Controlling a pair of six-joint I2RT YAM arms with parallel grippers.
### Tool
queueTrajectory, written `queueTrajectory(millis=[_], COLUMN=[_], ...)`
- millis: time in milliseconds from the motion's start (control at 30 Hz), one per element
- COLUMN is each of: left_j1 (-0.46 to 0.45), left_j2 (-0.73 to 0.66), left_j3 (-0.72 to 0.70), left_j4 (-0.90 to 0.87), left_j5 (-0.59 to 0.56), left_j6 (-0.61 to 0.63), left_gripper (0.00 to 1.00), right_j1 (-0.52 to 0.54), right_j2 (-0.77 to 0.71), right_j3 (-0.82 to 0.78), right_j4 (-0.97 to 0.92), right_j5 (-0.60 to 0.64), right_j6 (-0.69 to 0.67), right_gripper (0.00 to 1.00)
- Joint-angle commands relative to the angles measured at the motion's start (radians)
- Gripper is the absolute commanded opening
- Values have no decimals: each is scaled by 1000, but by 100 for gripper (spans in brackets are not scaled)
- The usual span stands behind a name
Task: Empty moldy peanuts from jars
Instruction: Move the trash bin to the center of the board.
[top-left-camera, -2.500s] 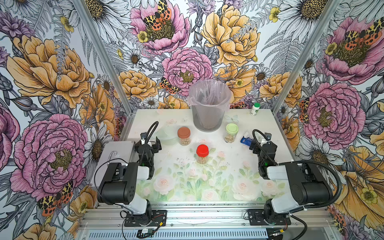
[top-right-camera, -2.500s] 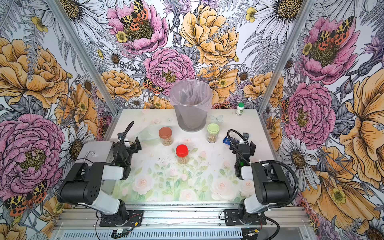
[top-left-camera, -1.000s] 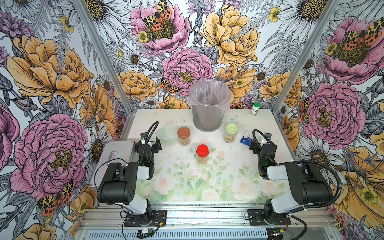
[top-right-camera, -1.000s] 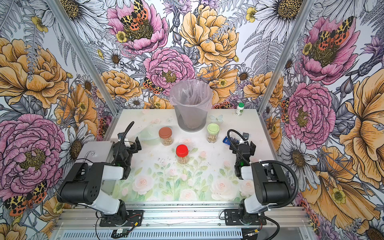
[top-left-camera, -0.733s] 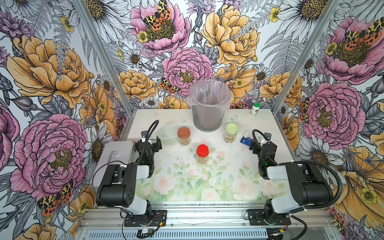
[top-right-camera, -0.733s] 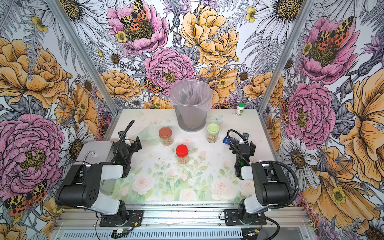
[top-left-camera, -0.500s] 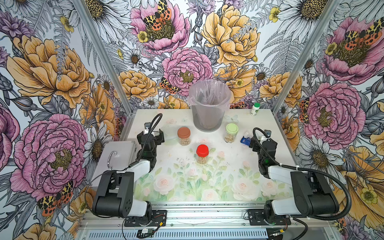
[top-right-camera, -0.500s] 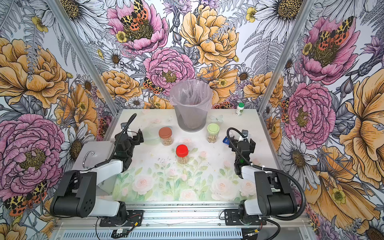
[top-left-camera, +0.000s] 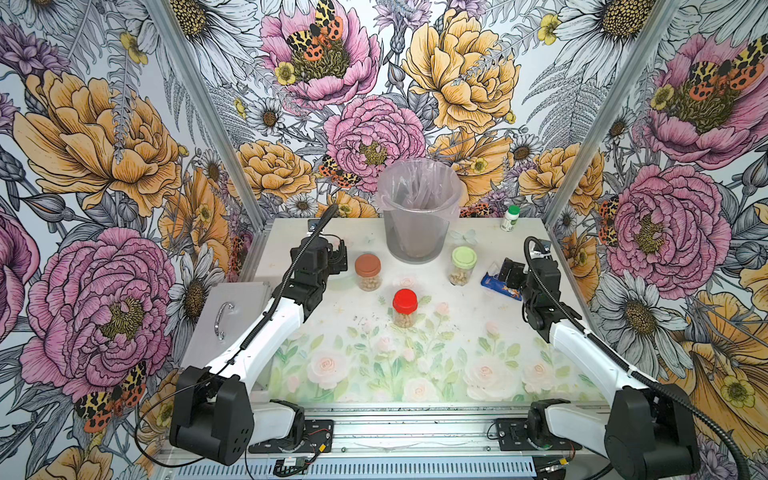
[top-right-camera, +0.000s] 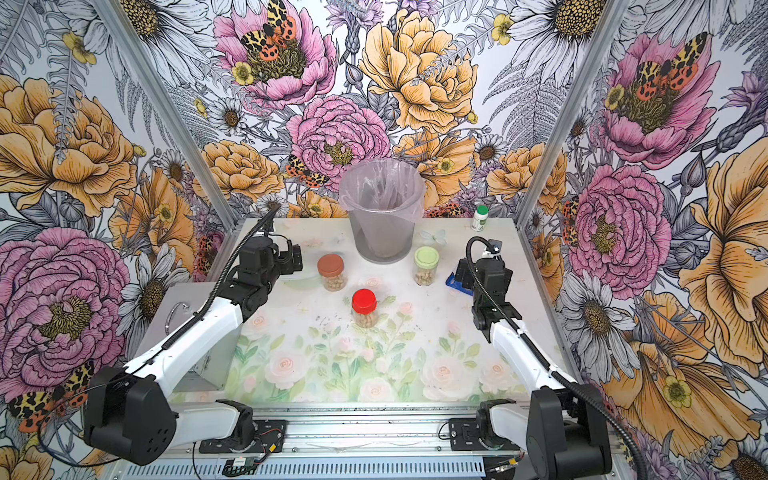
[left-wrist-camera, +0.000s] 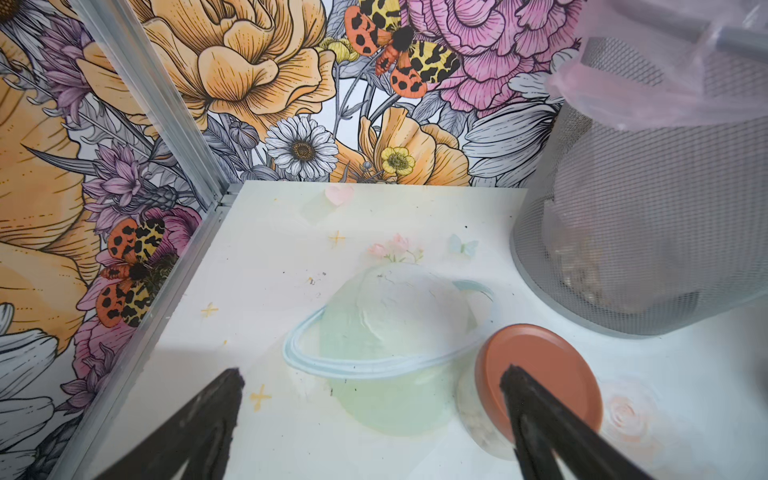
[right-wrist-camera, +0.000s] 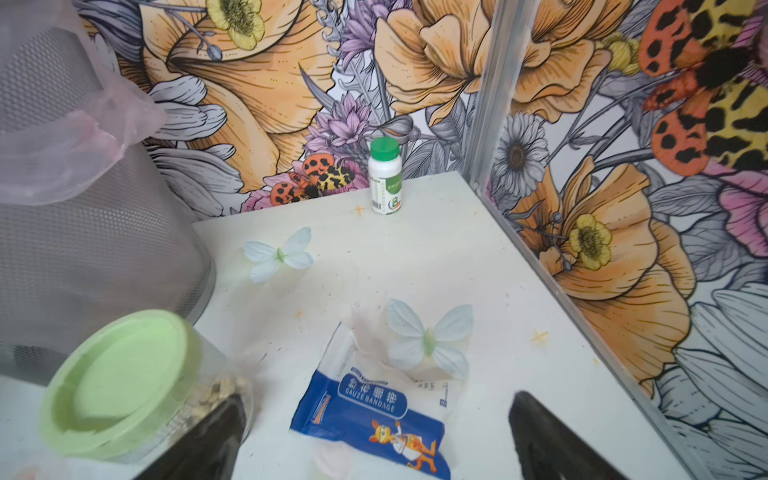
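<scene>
Left side: stretched well forward from the base with left arm, white forearm rising, black wrist bent inward. Left gripper spread wide and empty; dark fingers far apart in the wrist view. Right side: extended forward along the edge with right arm, wrist raised and turned inward. Right gripper likewise gaping, clamped on nothing.

Top views: high over the near edge, facing down toward the back wall; both top views cover the whole surface and the mesh bin.
Left wrist: close and low behind the left end effector, facing the back-left corner; shares the brown-lidded jar and bin with the top views.
Right wrist: close behind the right end effector, facing the back-right corner; shares the green-lidded jar and gauze bandage packet with them.
Wrist overlap: the bin only.
</scene>
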Motion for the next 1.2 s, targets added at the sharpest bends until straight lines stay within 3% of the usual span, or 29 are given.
queueTrajectory(millis=[0, 167, 367, 733, 900, 1167], left_j1=[0, -3, -17, -110, -165, -179], left_j2=[-9, -21, -4, 61, 95, 157], left_j3=[84, 128, 175, 247, 286, 319], left_j4=[-245, -282, -280, -276, -268, -245], left_j5=[116, 273, 393, 379, 308, 288], left_j6=[-108, -173, -235, -216, -189, -222], left_gripper=[99, 99, 99, 99, 99, 99], right_j1=[13, 29, 69, 144, 156, 195], right_j2=[-39, -36, 14, 162, 227, 372], right_j3=[87, 196, 294, 388, 427, 528], right_j4=[-203, -340, -449, -505, -506, -517], right_j5=[-124, -338, -309, -183, -175, -121], right_j6=[54, 84, 130, 145, 142, 118], right_gripper=[99, 99, 99, 99, 99, 99])
